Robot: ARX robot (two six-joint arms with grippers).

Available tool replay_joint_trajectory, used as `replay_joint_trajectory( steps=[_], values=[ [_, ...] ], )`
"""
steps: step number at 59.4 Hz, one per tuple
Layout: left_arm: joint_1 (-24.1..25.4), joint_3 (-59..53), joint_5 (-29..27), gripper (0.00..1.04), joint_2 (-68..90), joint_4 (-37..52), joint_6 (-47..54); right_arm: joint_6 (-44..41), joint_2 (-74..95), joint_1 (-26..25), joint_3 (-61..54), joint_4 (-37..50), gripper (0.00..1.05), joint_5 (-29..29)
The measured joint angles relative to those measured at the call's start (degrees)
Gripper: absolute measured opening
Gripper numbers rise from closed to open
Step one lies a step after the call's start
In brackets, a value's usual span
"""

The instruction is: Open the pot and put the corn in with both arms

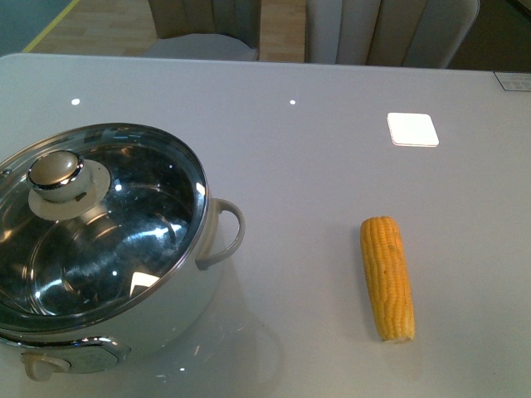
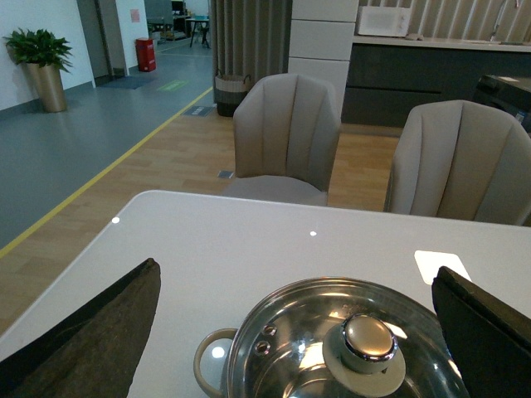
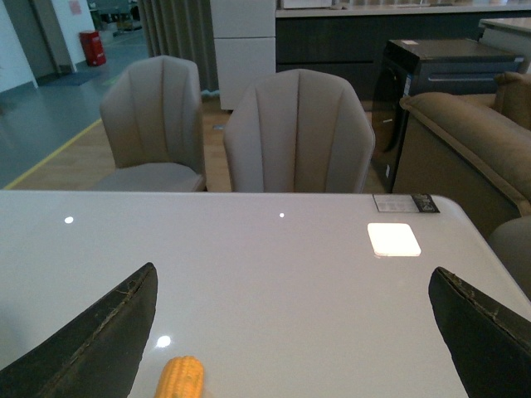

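Observation:
The white pot [image 1: 195, 286] stands at the table's front left with its glass lid [image 1: 124, 232] on and the cream-chrome knob [image 1: 56, 176] on top. The yellow corn [image 1: 387, 278] lies on the table to the right of the pot, apart from it. Neither arm shows in the front view. My left gripper [image 2: 303, 327] is open and empty, above and on the near side of the pot's lid knob [image 2: 367, 342]. My right gripper [image 3: 299, 327] is open and empty above the table; the tip of the corn [image 3: 180, 377] shows near its one finger [image 3: 99, 340].
The white table [image 1: 315, 166] has a bright square light reflection [image 1: 412, 128] at the back right. Grey chairs [image 1: 216, 37] stand behind the far table edge. A small label [image 1: 513, 80] sits at the table's far right corner.

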Motion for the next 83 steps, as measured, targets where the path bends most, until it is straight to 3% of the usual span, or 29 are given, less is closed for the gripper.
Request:
replay_joint_trajectory(
  steps=[32,40,50,59,66,71,83],
  values=[
    [0.0,0.1,-0.1,0.98,0.2,-0.3,-0.2,0.0,0.0,0.0,0.0,0.0,0.96,0.0],
    [-1.2,6.6,-0.2,0.98,10.2,-19.2,-14.2,0.0,0.0,0.0,0.0,0.0,0.96,0.0],
    [-2.7,7.1,0.9,0.98,12.5,-20.5,-20.0,0.0,0.0,0.0,0.0,0.0,0.96,0.0],
    [-7.6,7.2,-2.7,0.98,22.5,-9.6,-20.0,0.0,0.0,0.0,0.0,0.0,0.96,0.0],
    [-12.4,7.2,-5.3,0.98,35.5,3.0,-19.3,0.0,0.0,0.0,0.0,0.0,0.96,0.0],
    [-16.3,8.5,-7.2,0.98,51.6,16.8,-18.1,0.0,0.0,0.0,0.0,0.0,0.96,0.0],
    [-18.2,12.1,-8.0,0.98,73.0,32.7,-15.8,0.0,0.0,0.0,0.0,0.0,0.96,0.0]
  ],
)
